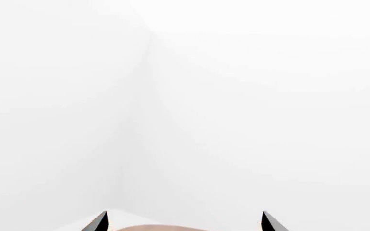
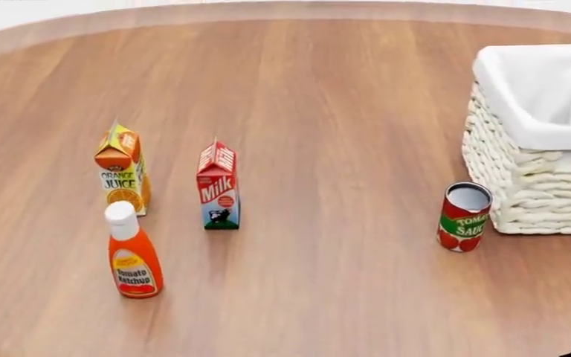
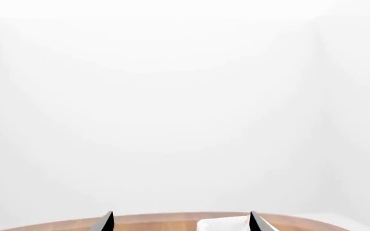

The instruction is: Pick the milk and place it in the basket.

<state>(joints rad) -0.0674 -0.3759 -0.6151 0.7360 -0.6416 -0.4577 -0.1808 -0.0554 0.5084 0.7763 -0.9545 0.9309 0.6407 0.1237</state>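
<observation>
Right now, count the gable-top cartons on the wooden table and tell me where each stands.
2. The orange-yellow Orange Juice carton stands upright at the table's left, behind the red ketchup bottle. The red-topped milk carton stands upright just right of it, apart. None looks hidden.

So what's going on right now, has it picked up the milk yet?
Both grippers, left and right, open and empty. Milk upright on table, untouched. Basket waiting; tomato sauce can stands beside it.
</observation>
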